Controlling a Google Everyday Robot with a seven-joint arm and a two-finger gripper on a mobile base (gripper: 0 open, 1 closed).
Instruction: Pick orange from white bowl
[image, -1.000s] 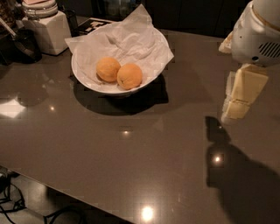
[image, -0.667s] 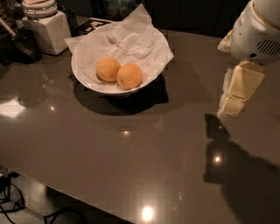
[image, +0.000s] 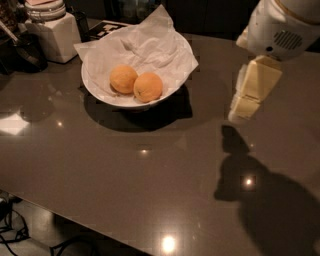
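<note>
Camera view gives me a dark glossy table with the white bowl sitting toward 11 o'clock in the frame. The bowl is lined with crumpled white paper, which rises above the rim from 12 to 3 o'clock. A white square jar stands at the bowl's 10 o'clock, close to the paper's corner. Beside the jar, at the frame's 9 o'clock edge, is a dark object I cannot identify. Cables lie on the floor at 7 o'clock.

The jar's top is cut off by the frame. The arm housing runs out of frame at 1 o'clock, so I see only its lower end.

2 fruits lie touching in the bowl: the orange, deeper in colour with a small dark mark, and a paler orange at its 10 o'clock.

The gripper hangs above the table at the frame's 2 o'clock, pointing down, with its shadow on the surface at 6 o'clock below it. It is released. The orange lies well apart from it, at about 9 o'clock, with table surface and the bowl's near rim between them.
</note>
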